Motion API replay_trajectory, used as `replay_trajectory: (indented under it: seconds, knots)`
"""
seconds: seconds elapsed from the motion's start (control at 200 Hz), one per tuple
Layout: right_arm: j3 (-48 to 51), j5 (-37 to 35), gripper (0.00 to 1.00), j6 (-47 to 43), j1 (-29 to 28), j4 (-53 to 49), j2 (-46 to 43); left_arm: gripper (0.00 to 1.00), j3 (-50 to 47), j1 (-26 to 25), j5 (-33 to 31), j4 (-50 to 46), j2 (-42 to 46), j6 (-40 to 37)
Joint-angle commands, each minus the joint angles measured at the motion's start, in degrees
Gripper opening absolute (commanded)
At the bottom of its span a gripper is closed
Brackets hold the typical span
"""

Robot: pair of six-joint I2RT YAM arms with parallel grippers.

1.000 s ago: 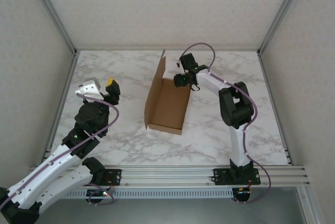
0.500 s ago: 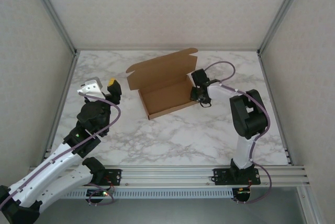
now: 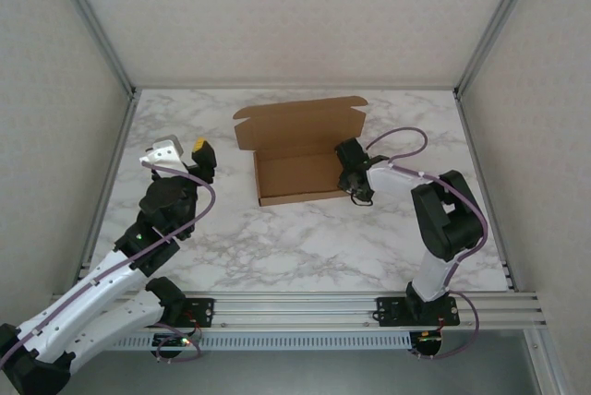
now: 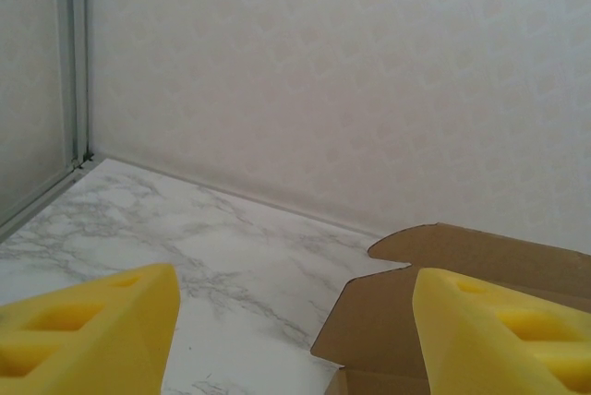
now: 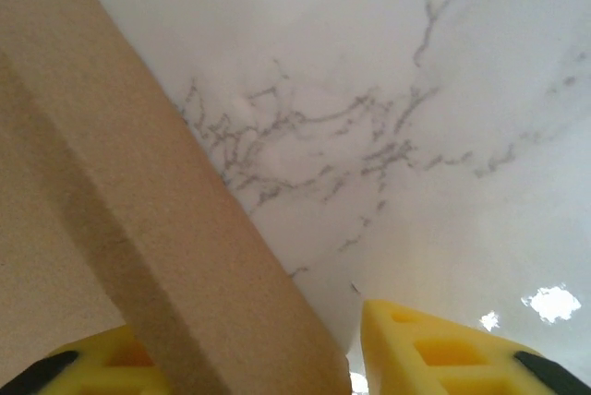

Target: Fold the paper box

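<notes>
The paper box [image 3: 294, 175] lies on the marble table [image 3: 305, 238] as a shallow brown tray, its long side running left-right and its lid [image 3: 300, 125] standing up along the far side. My right gripper [image 3: 352, 176] is at the box's right end wall; in the right wrist view that wall [image 5: 138, 201] runs between the yellow fingers of the right gripper [image 5: 249, 349], which is opening. My left gripper [image 3: 180, 149] hovers open to the left of the box, nothing between its fingers. In the left wrist view the left gripper [image 4: 295, 340] faces the lid's left corner [image 4: 462, 284].
Metal frame posts and white walls close in the table on the left, right and far sides. A rail [image 3: 305, 307] carrying both arm bases runs along the near edge. Bare marble lies in front of the box and on both sides.
The right gripper has swung the box round from standing lengthwise away from me to lying left-right, lid at the back. The left arm has barely moved.
</notes>
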State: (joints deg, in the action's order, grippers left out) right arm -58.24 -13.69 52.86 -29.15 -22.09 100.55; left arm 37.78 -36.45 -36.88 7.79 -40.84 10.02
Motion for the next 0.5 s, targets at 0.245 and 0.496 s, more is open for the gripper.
replay_trajectory:
  seconds: [0.245,0.496]
  knots:
    - [2.77,-2.81,0.76,4.48,-2.17,-0.04,-5.89,0.68,0.30,-0.45,0.19,0.29,-0.23,0.24]
    - [5.57,-3.32,0.84,-9.18,-1.54,3.65,-16.31,0.69,0.49,-0.46,1.29,0.47,-1.75,-0.05]
